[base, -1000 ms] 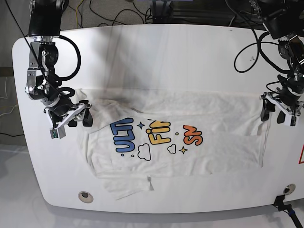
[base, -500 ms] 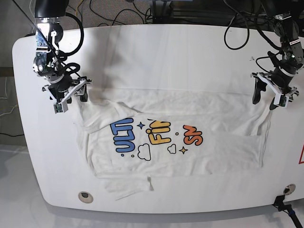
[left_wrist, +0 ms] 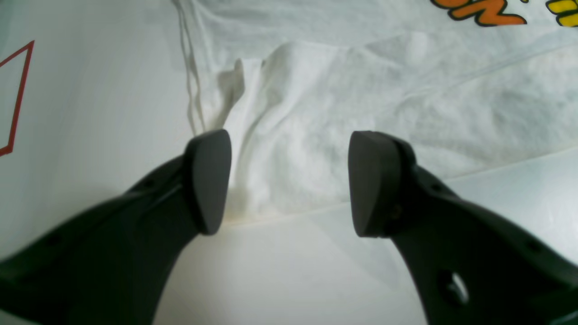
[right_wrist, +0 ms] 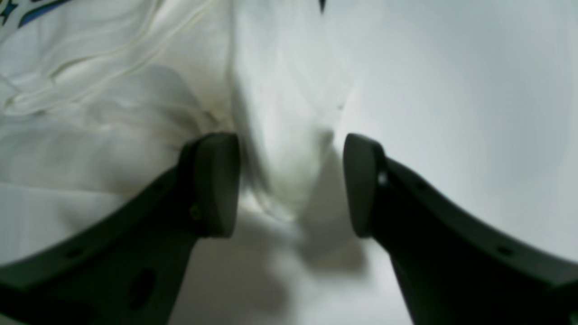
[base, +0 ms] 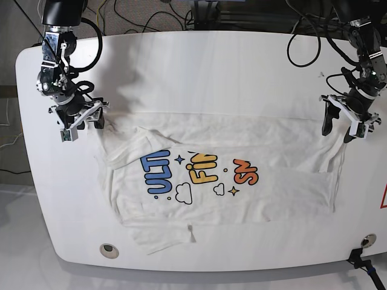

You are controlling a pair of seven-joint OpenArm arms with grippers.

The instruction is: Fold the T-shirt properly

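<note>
Relative to the counter [base: 242, 66], the shirt [base: 217, 130] lies print-up on top, its folded edge running side to side — each end between the parted left jaws [left_wrist: 289, 183] and parted right jaws [right_wrist: 291, 185], ready for closing.

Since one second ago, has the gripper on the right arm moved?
Yes. In the base view the right gripper has moved up the picture, away from the round hole near the table's bottom edge.
</note>
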